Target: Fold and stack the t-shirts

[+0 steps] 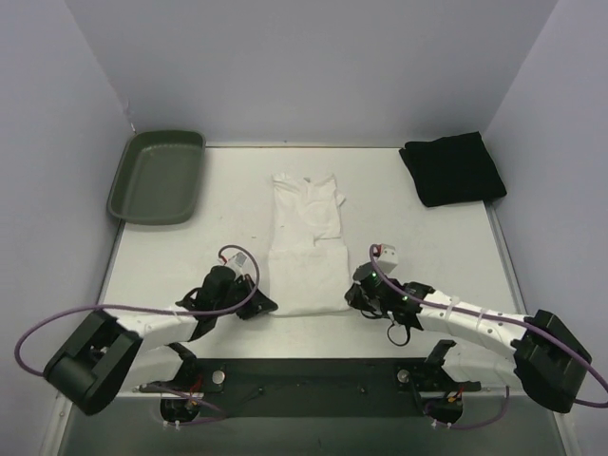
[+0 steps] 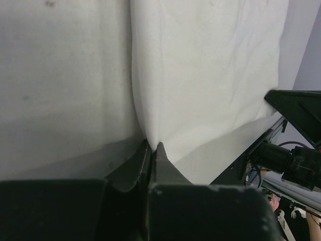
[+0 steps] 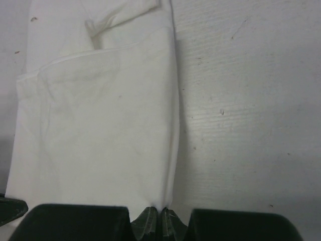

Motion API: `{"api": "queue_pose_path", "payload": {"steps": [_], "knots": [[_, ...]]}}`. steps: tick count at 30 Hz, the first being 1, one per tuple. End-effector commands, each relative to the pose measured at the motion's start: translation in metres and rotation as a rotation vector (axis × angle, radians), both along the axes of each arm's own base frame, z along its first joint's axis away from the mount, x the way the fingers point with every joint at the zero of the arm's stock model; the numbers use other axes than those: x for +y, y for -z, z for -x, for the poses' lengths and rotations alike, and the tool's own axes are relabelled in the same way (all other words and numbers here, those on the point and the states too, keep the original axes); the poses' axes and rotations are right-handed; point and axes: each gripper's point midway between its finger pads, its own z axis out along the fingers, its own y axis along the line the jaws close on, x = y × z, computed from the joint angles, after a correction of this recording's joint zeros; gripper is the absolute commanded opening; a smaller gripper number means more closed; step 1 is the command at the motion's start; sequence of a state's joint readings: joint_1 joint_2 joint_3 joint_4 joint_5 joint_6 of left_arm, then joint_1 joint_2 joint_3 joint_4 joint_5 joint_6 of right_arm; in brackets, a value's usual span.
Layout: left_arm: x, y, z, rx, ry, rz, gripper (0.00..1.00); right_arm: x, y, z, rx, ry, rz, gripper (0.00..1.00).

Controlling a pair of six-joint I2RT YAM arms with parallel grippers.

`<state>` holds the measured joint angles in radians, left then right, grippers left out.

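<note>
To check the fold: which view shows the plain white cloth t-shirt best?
Top external view: the whole plain white cloth t-shirt is in frame. The wrist views show only its near part, pinched by the left gripper and right gripper.

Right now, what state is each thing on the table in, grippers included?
white t-shirt, folded into a long strip, lying flat
black t-shirt, folded, at far right corner
green tray, empty, far left
left gripper, shut on the white t-shirt's near left corner
right gripper, shut on its near right corner
</note>
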<state>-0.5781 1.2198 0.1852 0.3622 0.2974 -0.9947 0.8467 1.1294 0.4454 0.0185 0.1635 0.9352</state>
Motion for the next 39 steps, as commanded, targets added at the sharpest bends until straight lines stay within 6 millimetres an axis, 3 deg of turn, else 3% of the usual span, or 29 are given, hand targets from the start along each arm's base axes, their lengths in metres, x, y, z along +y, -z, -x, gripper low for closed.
{"api": "queue_pose_path", "payload": {"steps": [1,6,7,12,13,15,16,20,23,25,27,28,29,31,33,35,39], "knots": [[0.011,-0.017,0.018,-0.011,-0.026,-0.033,0.0,-0.017,-0.007,0.013,-0.055,0.042,0.094,0.0],[0.022,-0.077,0.011,-0.132,-0.039,-0.066,0.0,-0.002,-0.05,0.008,-0.144,0.0,0.089,0.0],[0.019,-0.097,0.005,-0.167,-0.038,-0.054,0.0,0.0,-0.057,0.006,-0.159,-0.005,0.09,0.0],[0.014,-0.129,-0.009,-0.23,-0.035,-0.057,0.0,0.011,-0.099,-0.009,-0.252,-0.017,0.09,0.0],[0.012,-0.141,-0.016,-0.255,-0.047,-0.054,0.0,0.014,-0.115,-0.016,-0.282,-0.021,0.089,0.0],[0.008,-0.141,-0.027,-0.262,-0.042,-0.075,0.0,0.017,-0.124,-0.025,-0.296,-0.022,0.111,0.0],[0.006,-0.142,-0.031,-0.263,-0.041,-0.077,0.0,0.018,-0.138,-0.036,-0.317,-0.011,0.105,0.0],[-0.004,-0.153,-0.06,-0.281,-0.052,-0.032,0.0,0.017,-0.15,-0.072,-0.302,0.022,0.1,0.0],[-0.002,-0.156,-0.084,-0.283,-0.086,-0.013,0.0,0.019,-0.153,-0.098,-0.285,0.026,0.067,0.0],[0.0,-0.151,-0.098,-0.263,-0.095,-0.012,0.0,0.016,-0.144,-0.115,-0.247,0.035,0.087,0.0],[0.002,-0.163,-0.117,-0.283,-0.11,0.016,0.0,0.023,-0.149,-0.129,-0.241,0.026,0.06,0.0],[0.001,-0.154,-0.124,-0.255,-0.107,0.01,0.0,0.021,-0.14,-0.137,-0.216,0.035,0.073,0.0],[-0.001,-0.163,-0.133,-0.268,-0.11,0.021,0.0,0.024,-0.148,-0.145,-0.228,0.035,0.062,0.0],[-0.004,-0.162,-0.15,-0.271,-0.118,0.03,0.0,0.027,-0.139,-0.155,-0.199,0.029,0.064,0.0],[-0.009,-0.172,-0.165,-0.293,-0.119,0.045,0.0,0.029,-0.148,-0.17,-0.214,0.039,0.049,0.0],[-0.011,-0.165,-0.179,-0.27,-0.121,0.048,0.0,0.033,-0.141,-0.18,-0.193,0.035,0.042,0.0],[-0.017,-0.168,-0.204,-0.268,-0.123,0.059,0.0,0.031,-0.148,-0.207,-0.201,0.057,0.024,0.0]]}}
